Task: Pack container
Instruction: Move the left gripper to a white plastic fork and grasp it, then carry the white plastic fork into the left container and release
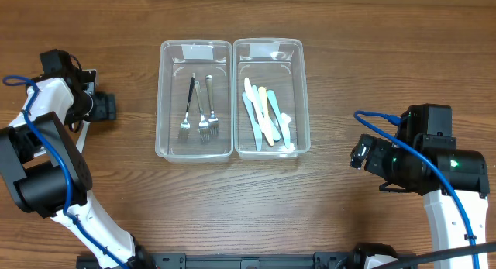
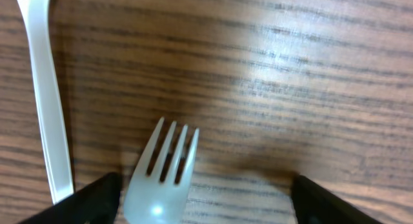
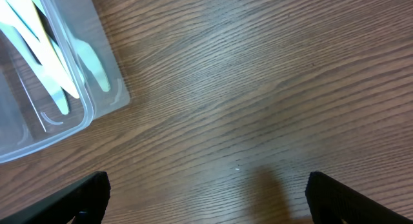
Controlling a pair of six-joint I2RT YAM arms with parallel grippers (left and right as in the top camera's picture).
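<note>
Two clear rectangular plastic containers sit side by side in the middle of the brown wood-grain worktop (image 1: 349, 60), their long walls touching. The left clear container (image 1: 160, 98) holds three metal forks (image 1: 203, 114), lying lengthwise with the tines toward the near end. The right clear container (image 1: 304, 98) holds a loose bundle of pastel plastic utensils (image 1: 263, 118) in light blue, cream and white, also lying lengthwise.

The left claw (image 1: 107, 106) is low over the worktop at the far left, well apart from the containers. In its wrist view the jaws stand wide, with only the two black fingertips (image 2: 97, 201) showing at the bottom corners. A translucent white plastic fork (image 2: 158, 179) lies flat on the wood between them, just beside the left fingertip, with its tines pointing away from the claw. Nothing clamps it. A slim white plastic handle (image 2: 48, 108) lies along the left edge of that view, outside the jaws. Its working end is cut off by the frame, so I cannot tell what kind of utensil it is. The overhead view shows only a bit of the slim handle, as the arm covers the rest.

The right claw (image 1: 358, 154) hangs over bare wood on the right, near the right container's front corner but not touching it. Its jaws are also spread wide and hold nothing.
</note>
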